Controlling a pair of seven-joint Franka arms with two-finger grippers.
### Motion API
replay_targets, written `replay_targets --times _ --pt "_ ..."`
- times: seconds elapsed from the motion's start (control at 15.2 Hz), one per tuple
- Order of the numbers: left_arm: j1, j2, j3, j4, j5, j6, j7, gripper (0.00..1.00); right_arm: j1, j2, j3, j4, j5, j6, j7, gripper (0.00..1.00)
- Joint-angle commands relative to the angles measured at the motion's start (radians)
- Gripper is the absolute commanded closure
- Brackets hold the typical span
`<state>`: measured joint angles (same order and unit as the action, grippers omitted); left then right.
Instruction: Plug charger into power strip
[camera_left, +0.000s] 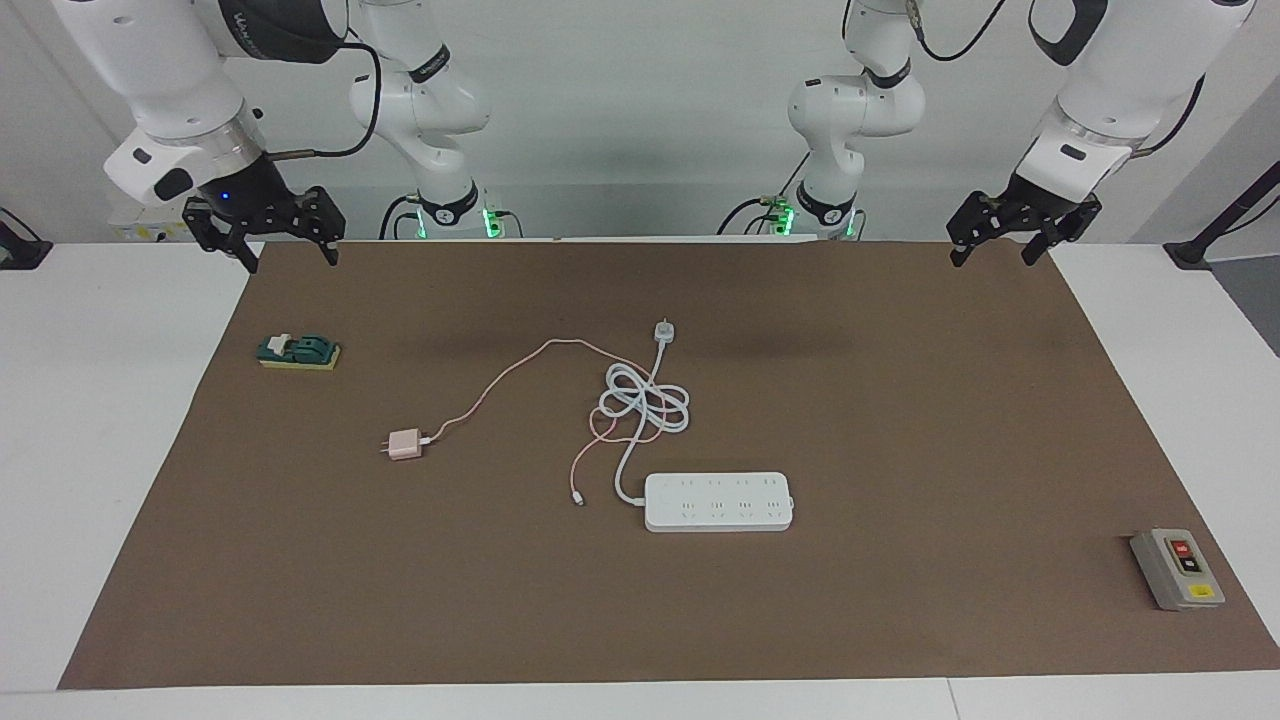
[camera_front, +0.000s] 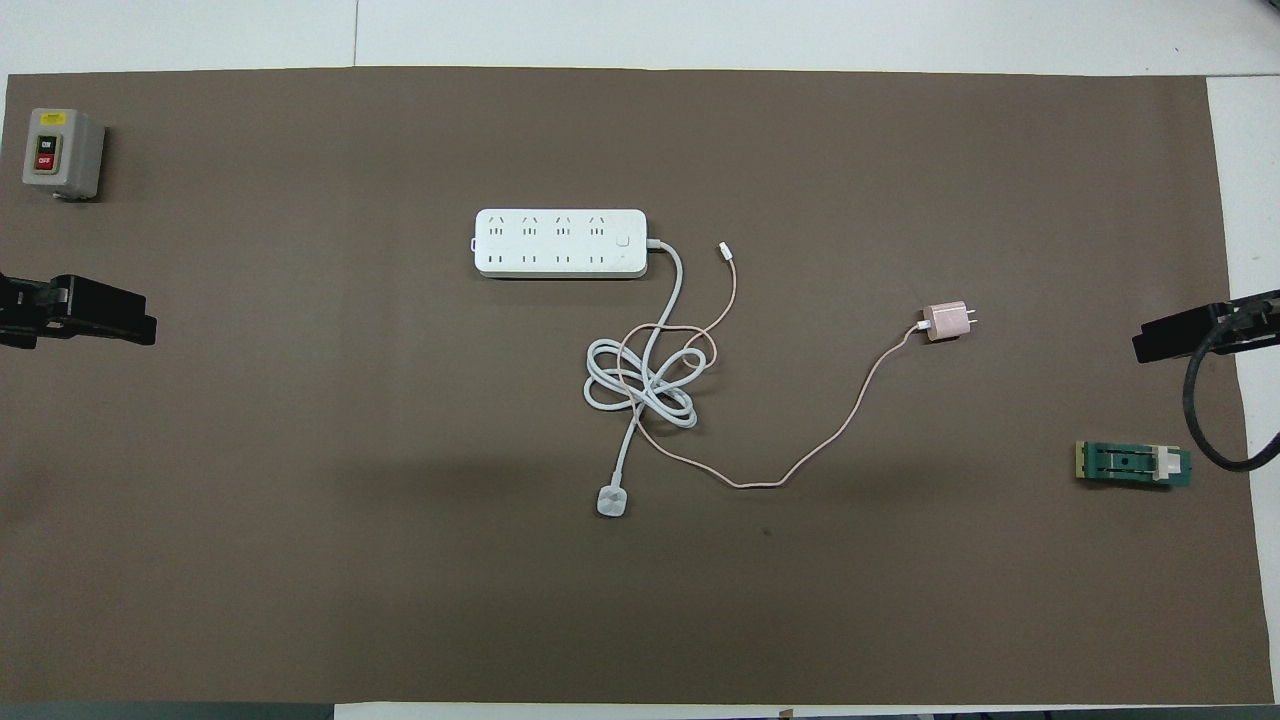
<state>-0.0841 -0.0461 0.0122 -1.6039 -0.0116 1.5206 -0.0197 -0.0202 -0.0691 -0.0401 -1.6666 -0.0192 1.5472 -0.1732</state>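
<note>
Small pale-pink cube charger (camera_left: 405, 444) lies on surface, nearer right hand (camera_left: 284, 245), prongs toward its end. Both hands spread, empty; left hand (camera_left: 1002, 243) waits.

A grey switch box (camera_left: 1177, 569) with a red and a black button is set on the brown mat (camera_left: 900, 620), at the left arm's end. A green knife switch (camera_left: 299, 352) on a yellowish base is placed at the right arm's end.

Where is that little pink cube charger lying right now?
The small pale-pink cube charger lies on the brown mat, untouched, toward the right arm's end from the long white power strip and slightly nearer the robots.
</note>
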Motion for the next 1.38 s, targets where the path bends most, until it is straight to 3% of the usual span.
replay_targets --times 0.0,0.46,0.66,0.99,1.31 --pt "0.001 -0.024 -0.001 -0.027 -0.008 -0.004 -0.012 0.00 -0.018 0.005 0.006 0.014 -0.004 -0.012 -0.026 0.00" --pt "0.001 -0.024 -0.001 -0.025 -0.008 -0.004 -0.011 0.00 -0.029 0.000 0.006 0.002 -0.002 0.004 -0.005 0.00" --pt "0.001 -0.021 -0.001 -0.025 -0.008 -0.002 -0.011 0.00 -0.052 0.023 0.008 -0.010 0.021 0.004 0.171 0.00" --pt "0.000 -0.023 -0.001 -0.027 -0.008 0.003 -0.009 0.00 -0.141 0.141 0.006 -0.015 0.243 0.001 0.538 0.00" --pt "0.003 -0.020 0.000 -0.011 -0.008 -0.016 -0.006 0.00 -0.195 0.255 0.003 -0.050 0.441 0.056 0.713 0.00"
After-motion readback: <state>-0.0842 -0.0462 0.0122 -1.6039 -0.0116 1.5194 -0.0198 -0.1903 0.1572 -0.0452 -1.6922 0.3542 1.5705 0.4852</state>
